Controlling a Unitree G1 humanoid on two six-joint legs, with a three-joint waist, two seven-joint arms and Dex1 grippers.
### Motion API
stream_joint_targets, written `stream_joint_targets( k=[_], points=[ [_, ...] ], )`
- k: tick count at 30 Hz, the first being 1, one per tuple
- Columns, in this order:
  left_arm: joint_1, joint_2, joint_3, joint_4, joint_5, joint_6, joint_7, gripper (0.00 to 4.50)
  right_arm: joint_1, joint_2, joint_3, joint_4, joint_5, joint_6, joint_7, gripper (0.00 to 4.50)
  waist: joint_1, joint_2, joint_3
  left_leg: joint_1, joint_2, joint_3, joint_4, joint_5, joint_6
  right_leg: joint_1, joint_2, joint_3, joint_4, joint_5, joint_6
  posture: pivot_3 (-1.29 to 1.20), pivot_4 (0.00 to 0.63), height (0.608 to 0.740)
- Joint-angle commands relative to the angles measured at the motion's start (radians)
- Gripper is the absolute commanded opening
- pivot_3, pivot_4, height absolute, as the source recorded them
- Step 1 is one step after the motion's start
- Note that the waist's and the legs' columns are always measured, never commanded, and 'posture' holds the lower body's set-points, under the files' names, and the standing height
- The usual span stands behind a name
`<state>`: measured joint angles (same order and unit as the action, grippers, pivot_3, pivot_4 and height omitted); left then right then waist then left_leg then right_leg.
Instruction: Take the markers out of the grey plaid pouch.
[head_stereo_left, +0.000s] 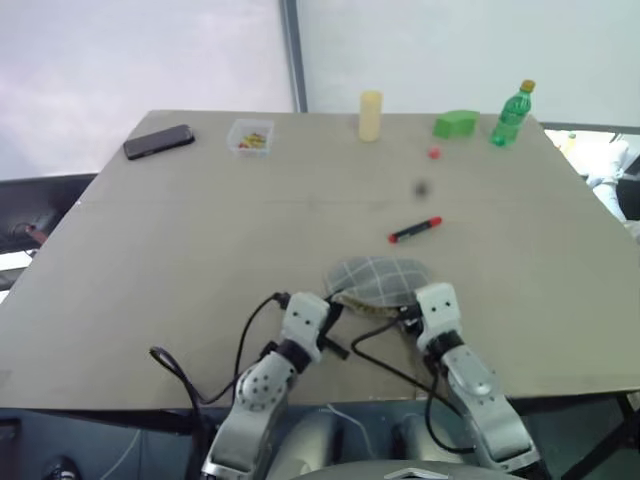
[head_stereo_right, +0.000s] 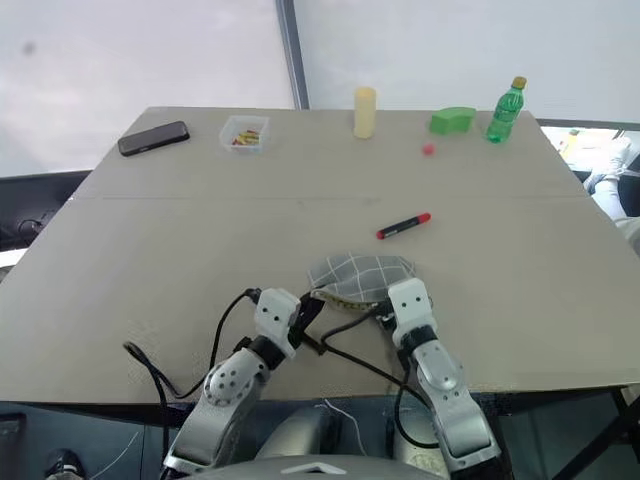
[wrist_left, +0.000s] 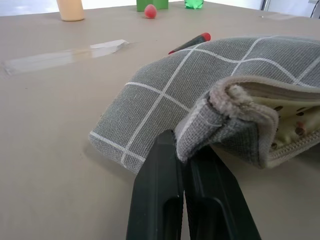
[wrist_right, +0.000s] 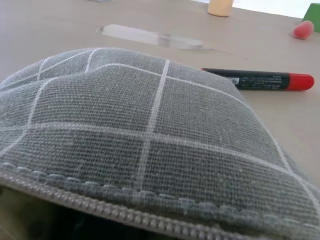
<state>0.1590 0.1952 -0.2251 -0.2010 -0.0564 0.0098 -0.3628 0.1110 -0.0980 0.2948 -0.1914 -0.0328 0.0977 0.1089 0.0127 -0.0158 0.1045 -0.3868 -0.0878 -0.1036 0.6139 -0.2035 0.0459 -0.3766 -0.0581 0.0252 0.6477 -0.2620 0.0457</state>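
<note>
So the grey plaid pouch (head_stereo_left: 377, 279) sits near the bench's (head_stereo_left: 150, 260) front edge, mouth toward the robot. Left gripper (wrist_left: 183, 165) is pinched tight on the pouch's corner. Right gripper (head_stereo_left: 412, 305) is at the other end, can't tell what its fingers are doing. Red-and-black marker (head_stereo_left: 414, 230) lies on the bench just beyond the pouch.

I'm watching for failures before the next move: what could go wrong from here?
The left end effector pinches only a fold of the grey plaid pouch at its corner, so the fabric could slip free. The right end effector sits at the pouch's zipper edge; its grip is unclear, so the mouth may sag shut. The red marker lies loose on the table just beyond the pouch and could roll if the pouch bumps it.
</note>
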Motion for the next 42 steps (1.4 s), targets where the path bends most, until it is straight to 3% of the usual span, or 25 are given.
stream_joint_targets(
  k=[1,15,18,42],
  points=[
    [-0.595,0.112,0.261,0.353,-0.297,0.097,-0.242,0.0,-0.626,0.129,-0.019,0.2,0.15,0.364,0.198,2.64,-0.001,0.002,0.002,0.0,0.0,0.0,0.0,0.0,0.0,0.0,0.0,0.0,-0.001,0.0,0.0,0.0,0.0,0.74],
    [-0.692,0.218,0.273,0.471,-0.24,-0.003,-0.332,0.0,-0.69,0.102,-0.01,0.259,0.106,0.325,0.223,2.64,-0.002,0.003,0.012,-0.001,0.0,0.0,-0.001,0.0,0.0,-0.001,0.001,-0.001,-0.002,0.001,-0.001,0.0,0.0,0.74],
    [-0.69,0.221,0.268,0.46,-0.236,-0.002,-0.338,0.0,-0.7,0.105,-0.008,0.265,0.103,0.322,0.22,2.64,0.0,0.004,-0.052,-0.007,-0.001,0.002,0.001,0.0,-0.003,-0.008,0.003,0.0,-0.001,0.005,-0.002,0.0,0.0,0.74],
    [-0.665,0.242,0.246,0.422,-0.217,0.001,-0.33,0.0,-0.706,0.083,0.008,0.282,0.047,0.274,0.219,2.64,0.002,0.004,-0.061,-0.004,0.001,0.001,0.001,-0.006,-0.003,-0.004,0.004,0.001,-0.004,0.005,-0.002,0.0,0.0,0.74]
  ],
)
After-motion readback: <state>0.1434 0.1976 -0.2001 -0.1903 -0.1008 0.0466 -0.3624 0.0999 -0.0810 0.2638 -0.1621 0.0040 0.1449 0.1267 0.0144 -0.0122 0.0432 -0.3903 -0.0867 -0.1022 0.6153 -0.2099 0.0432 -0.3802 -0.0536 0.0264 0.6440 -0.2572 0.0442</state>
